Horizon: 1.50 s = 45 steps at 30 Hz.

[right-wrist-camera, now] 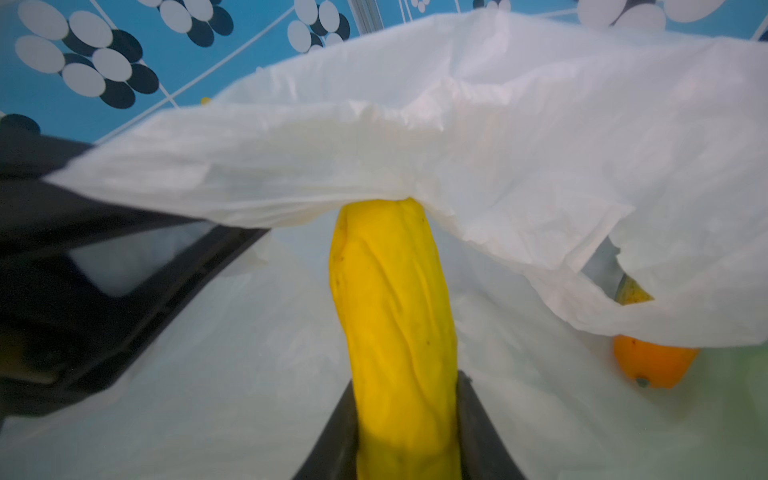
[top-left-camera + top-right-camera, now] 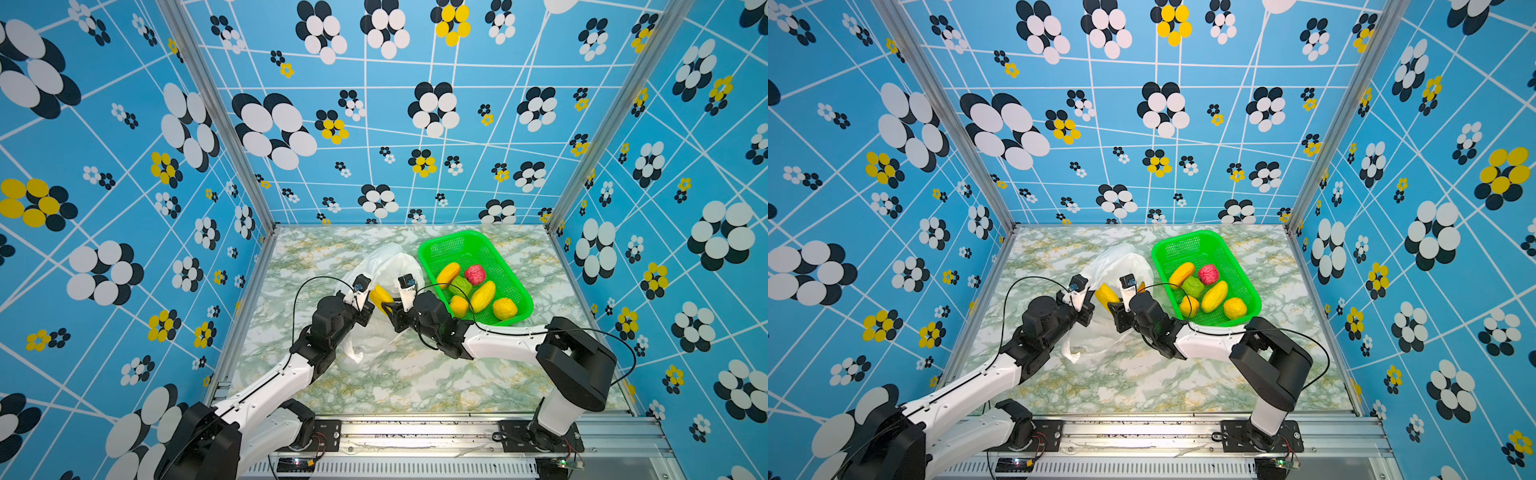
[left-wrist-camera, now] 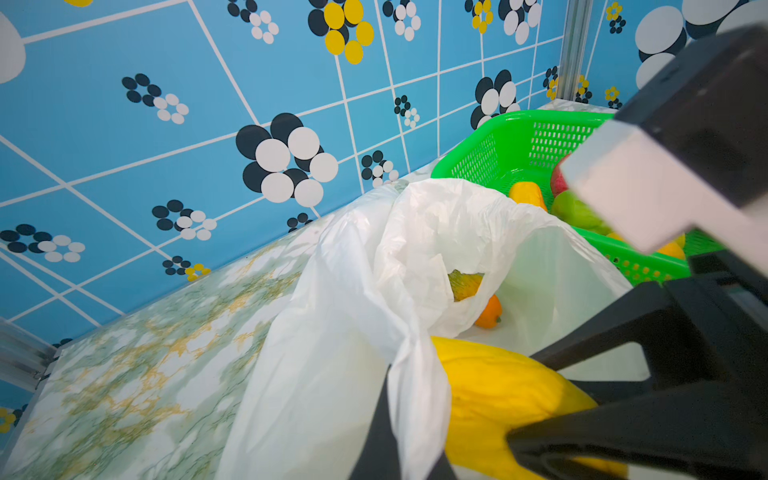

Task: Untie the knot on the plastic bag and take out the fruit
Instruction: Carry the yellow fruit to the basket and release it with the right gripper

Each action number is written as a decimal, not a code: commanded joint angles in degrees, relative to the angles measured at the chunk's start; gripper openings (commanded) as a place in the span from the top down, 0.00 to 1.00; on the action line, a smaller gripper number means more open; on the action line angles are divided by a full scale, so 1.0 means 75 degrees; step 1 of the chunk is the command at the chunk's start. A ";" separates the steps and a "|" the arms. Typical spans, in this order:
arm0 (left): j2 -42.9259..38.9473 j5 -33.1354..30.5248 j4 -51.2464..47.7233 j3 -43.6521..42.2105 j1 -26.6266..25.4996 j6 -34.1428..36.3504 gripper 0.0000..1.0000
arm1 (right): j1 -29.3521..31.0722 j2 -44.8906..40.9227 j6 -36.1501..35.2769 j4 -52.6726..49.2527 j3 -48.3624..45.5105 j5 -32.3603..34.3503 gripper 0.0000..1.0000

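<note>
Pinched on both sides by the right gripper, closed in snug around the long yellow fruit, right at the open mouth of the plastic bag and ready to be pulled out. Held up by its thin edge in the left gripper, shut tight on the bag, most likely to keep the mouth wide and stop the bag from sliding along. No knot to be seen; left inside, an orange fruit and one more half hidden; just beside on the table, the green basket with six fruits, close by for a short trip.
</note>
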 commanded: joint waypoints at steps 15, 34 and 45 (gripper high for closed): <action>-0.0523 -0.0278 0.0072 -0.0246 0.0178 -0.0266 1.00 | -0.0715 -0.4578 -0.0588 0.0222 -0.2969 0.3061 0.80; -0.0794 -0.0131 0.0011 -0.0412 0.0266 -0.0230 1.00 | -0.4978 -0.1176 0.1326 -0.4145 0.0404 0.0969 0.82; -0.1024 -0.0046 0.0071 -0.0510 0.0289 -0.0225 1.00 | -0.5495 0.0320 0.1571 -0.4301 0.0963 0.0975 0.64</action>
